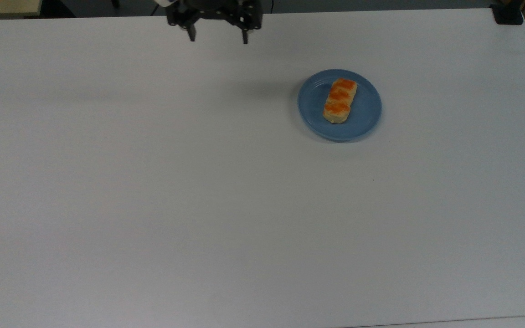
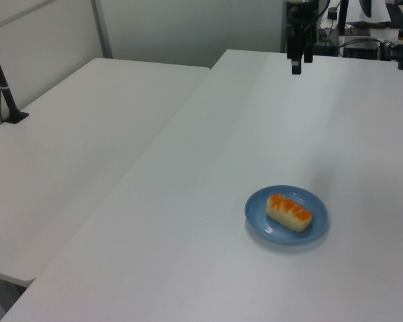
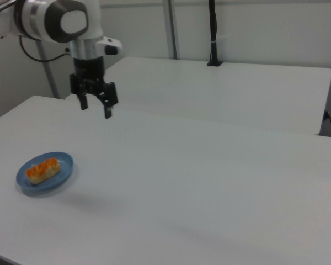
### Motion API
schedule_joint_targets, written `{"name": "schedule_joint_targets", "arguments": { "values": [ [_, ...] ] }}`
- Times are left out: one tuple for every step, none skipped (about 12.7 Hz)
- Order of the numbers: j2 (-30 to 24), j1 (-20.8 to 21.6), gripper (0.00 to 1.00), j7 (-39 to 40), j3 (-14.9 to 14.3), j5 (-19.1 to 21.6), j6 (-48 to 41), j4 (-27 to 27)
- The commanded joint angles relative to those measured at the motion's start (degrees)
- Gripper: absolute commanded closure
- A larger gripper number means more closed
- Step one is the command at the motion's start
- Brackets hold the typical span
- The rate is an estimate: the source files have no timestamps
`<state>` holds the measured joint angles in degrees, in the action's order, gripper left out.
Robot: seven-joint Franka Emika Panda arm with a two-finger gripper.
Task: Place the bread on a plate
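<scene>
One bread (image 1: pixel 339 100) lies on the plate (image 1: pixel 365 123), well apart from the gripper (image 1: pixel 217 35) — fingers spread, empty. It looks light, soft, crushable — best pinched gently across its narrow middle.

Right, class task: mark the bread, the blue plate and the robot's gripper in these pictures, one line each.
bread (image 1: pixel 339 100): top view, middle glazed hump.
blue plate (image 1: pixel 366 109): top view, bare surface at the top view's right of the bread.
gripper (image 3: pixel 95 106): right view, midway between its open fingertips.
</scene>
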<state>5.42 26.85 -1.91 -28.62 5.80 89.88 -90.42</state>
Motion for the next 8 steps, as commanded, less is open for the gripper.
{"name": "schedule_joint_targets", "arguments": {
  "values": [
    [-0.77,-6.0,0.0,5.42,1.11,-0.62,0.29,0.33],
    [-0.68,-7.41,0.0,5.94,1.11,-0.88,0.64,0.33],
    [-0.68,-7.68,0.0,5.86,1.11,-1.23,2.38,0.33],
    [-0.42,-7.69,0.0,5.34,1.11,-2.01,4.05,0.25],
    [-0.07,-7.77,0.0,5.07,1.11,-2.63,4.77,0.24],
    [0.11,-7.95,0.0,4.81,1.02,-3.42,5.21,0.24],
    [0.11,-7.95,0.0,4.55,1.02,-4.04,5.82,0.33],
    [0.03,-7.95,0.0,4.37,0.59,-4.13,6.09,0.33]
  ]
}}
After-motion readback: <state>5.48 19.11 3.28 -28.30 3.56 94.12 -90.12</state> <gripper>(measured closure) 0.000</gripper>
